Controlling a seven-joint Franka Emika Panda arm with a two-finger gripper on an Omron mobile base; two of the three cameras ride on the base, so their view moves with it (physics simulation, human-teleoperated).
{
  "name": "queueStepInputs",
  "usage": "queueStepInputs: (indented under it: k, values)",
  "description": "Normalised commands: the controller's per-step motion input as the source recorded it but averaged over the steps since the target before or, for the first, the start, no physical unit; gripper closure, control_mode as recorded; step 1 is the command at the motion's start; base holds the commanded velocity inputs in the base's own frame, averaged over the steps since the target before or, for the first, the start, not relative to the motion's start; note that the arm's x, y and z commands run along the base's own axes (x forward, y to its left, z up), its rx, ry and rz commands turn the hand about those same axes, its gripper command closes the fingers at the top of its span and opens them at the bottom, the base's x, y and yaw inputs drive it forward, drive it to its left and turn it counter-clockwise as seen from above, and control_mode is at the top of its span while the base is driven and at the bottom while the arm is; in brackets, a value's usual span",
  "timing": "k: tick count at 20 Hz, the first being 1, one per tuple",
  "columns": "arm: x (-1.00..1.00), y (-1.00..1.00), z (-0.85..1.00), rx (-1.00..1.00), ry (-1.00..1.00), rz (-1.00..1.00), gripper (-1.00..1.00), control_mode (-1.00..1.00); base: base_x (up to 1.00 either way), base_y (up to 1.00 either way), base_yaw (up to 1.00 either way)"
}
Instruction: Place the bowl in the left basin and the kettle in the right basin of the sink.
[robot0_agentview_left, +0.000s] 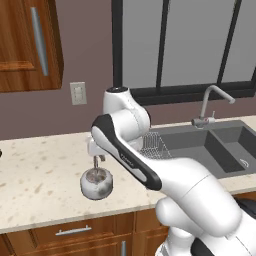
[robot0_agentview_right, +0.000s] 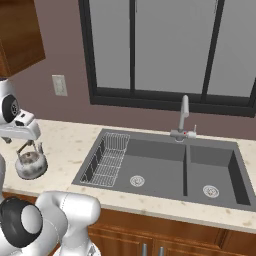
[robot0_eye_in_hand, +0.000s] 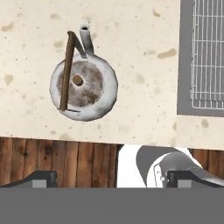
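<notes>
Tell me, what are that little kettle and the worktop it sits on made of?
The kettle looks like silvery metal, dulled by brown tarnish blotches on its lid; its thin handle looks like brown wood, though that is less sure. The worktop looks like polished pale stone, cream with tan flecks.

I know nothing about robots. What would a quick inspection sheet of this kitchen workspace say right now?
Surface: speckled beige counter, bare around the kettle.
Job's things: kettle upright on the counter, left of the sink; left basin holds a wire rack; right basin holds nothing.
Clutter: nothing seen.
Grippers: tool open, above the kettle, holding nothing.
Cables: nothing seen.
Surroundings: faucet, window, wall outlet, wooden cabinets.
</notes>
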Motion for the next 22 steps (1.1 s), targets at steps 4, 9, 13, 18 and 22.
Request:
queueStepInputs:
  k: [4,9,13,18,22]
  values:
    - [0.0,0.24,-0.27,0.0,0.0,0.0,-1.0,-1.0,0.0,0.0,0.0]
    - [0.0,0.2,-0.22,0.0,0.0,0.0,-1.0,-1.0,0.0,0.0,0.0]
    - [0.0,0.19,-0.18,0.0,0.0,0.0,-1.0,-1.0,0.0,0.0,0.0]
    - [0.0,0.14,-0.09,0.0,0.0,0.0,-1.0,-1.0,0.0,0.0,0.0]
    - [0.04,0.04,-0.01,0.0,0.0,0.0,-1.0,-1.0,0.0,0.0,0.0]
